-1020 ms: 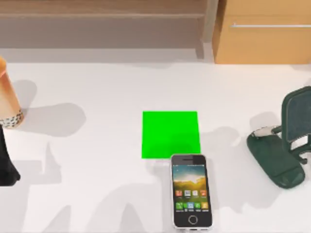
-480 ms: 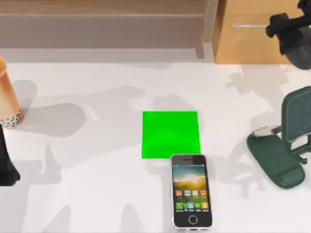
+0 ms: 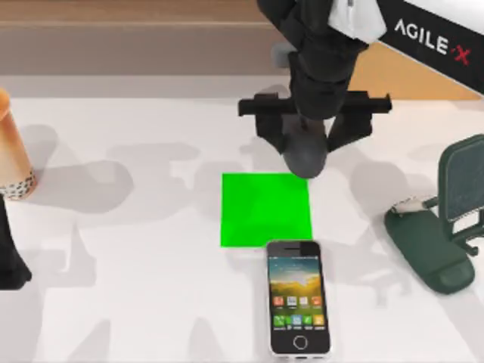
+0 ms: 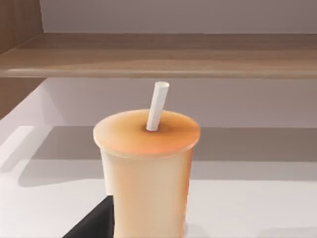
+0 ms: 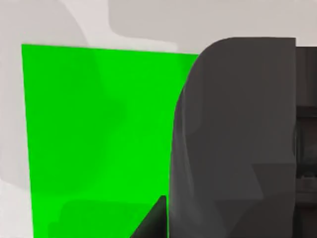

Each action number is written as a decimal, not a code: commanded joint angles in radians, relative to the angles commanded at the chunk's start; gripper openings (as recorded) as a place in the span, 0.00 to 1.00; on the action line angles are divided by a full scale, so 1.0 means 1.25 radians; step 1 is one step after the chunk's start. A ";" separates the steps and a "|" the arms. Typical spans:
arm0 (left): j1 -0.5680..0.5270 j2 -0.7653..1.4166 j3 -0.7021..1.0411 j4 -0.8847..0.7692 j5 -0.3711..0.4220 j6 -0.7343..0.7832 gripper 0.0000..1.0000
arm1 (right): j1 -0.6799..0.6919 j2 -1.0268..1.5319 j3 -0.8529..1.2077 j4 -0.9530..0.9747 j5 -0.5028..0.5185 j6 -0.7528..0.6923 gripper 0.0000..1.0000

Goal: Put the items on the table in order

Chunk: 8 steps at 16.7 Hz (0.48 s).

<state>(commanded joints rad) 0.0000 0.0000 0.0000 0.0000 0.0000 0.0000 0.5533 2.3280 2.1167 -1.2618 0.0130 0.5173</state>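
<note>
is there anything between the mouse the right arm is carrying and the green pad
Nothing visible does. The right gripper holds the mouse just off the green pad's far right corner, and the pad's surface is bare. The smartphone lies at the pad's near edge, not across it.

Cup far left — smartphone just before pad.

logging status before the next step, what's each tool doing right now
Left tool: cannot be told; it sits by the cup.
Right tool: closed, holding the mouse near the green pad.
</note>
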 joint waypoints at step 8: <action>0.000 0.000 0.000 0.000 0.000 0.000 1.00 | 0.080 0.112 0.022 0.013 -0.014 0.123 0.00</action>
<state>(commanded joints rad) 0.0000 0.0000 0.0000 0.0000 0.0000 0.0000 0.6537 2.4683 2.1443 -1.2458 -0.0041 0.6709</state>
